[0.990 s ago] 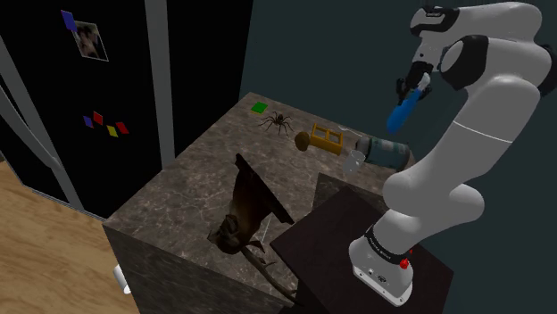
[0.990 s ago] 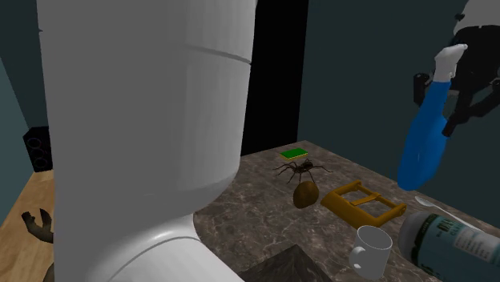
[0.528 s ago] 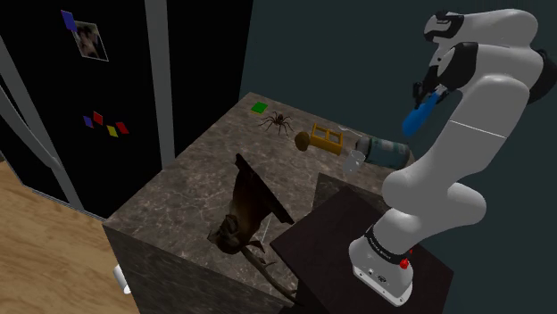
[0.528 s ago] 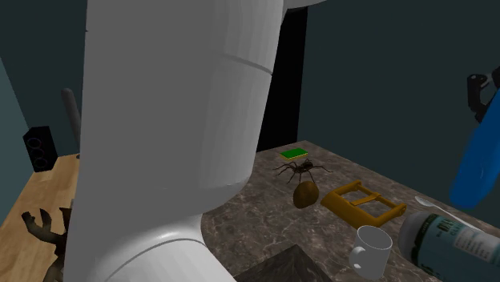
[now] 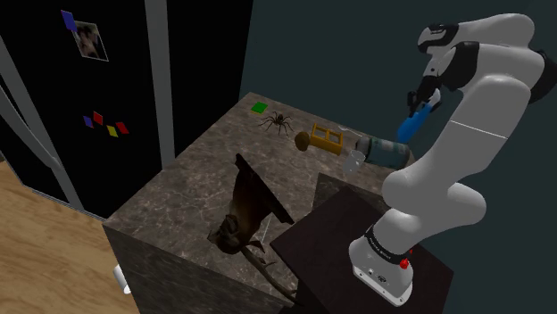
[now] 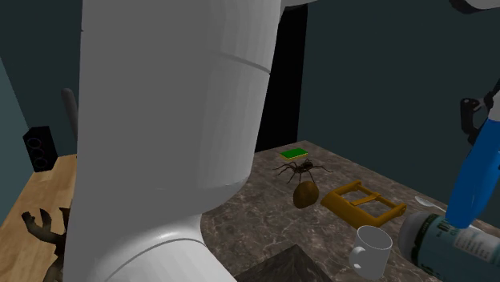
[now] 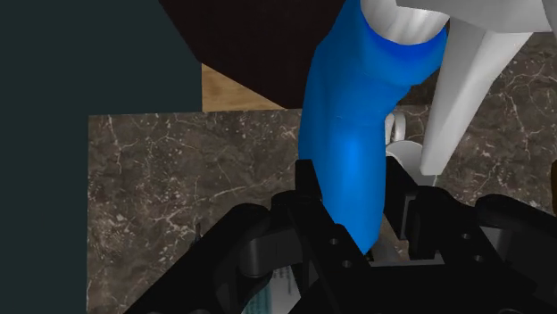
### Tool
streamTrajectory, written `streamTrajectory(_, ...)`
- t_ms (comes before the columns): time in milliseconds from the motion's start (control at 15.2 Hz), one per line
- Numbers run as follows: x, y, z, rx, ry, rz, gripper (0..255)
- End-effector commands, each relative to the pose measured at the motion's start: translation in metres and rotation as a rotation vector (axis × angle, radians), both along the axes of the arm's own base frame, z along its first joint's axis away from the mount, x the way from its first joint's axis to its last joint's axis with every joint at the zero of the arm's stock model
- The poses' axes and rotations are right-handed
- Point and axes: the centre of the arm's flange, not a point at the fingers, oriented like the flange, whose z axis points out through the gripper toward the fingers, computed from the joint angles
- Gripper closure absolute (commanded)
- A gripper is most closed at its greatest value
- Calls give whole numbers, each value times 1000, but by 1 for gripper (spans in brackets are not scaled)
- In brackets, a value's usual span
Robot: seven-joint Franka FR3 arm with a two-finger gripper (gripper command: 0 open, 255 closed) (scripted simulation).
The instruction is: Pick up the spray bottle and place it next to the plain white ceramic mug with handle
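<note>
A blue spray bottle (image 5: 411, 124) with a white trigger head hangs tilted in the air, and my gripper (image 5: 419, 100) is shut on it. It is above the table's far end, over a large bottle lying on its side (image 5: 385, 152). The white mug with handle (image 5: 353, 161) stands upright beside that lying bottle. From the second exterior view, the spray bottle (image 6: 473, 178) hangs at the right edge under the gripper (image 6: 478, 120), right of and higher than the mug (image 6: 373, 251). At the wrist, both black fingers (image 7: 311, 198) clasp the blue body (image 7: 350, 147).
On the dark marble table (image 5: 192, 174) lie a yellow frame (image 5: 326, 136), a brown nut-like lump (image 5: 303, 141), a toy spider (image 5: 277, 121) and a green pad (image 5: 258, 107). A dark brown figurine (image 5: 245, 210) stands near the front. My arm's white link (image 6: 176, 136) blocks the second exterior view's left.
The gripper carried the spray bottle toward the shoulder view's right, then a little lower. In the second exterior view it went to the right edge and came down toward the lying bottle.
</note>
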Motion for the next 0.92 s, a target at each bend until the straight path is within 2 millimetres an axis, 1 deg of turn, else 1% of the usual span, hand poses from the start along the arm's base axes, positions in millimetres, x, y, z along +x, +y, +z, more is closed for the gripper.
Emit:
streamTrajectory(0, 0, 0, -11, -1, 0, 0, 255)
streamTrajectory(858, 0, 0, -79, -1, 0, 0, 255)
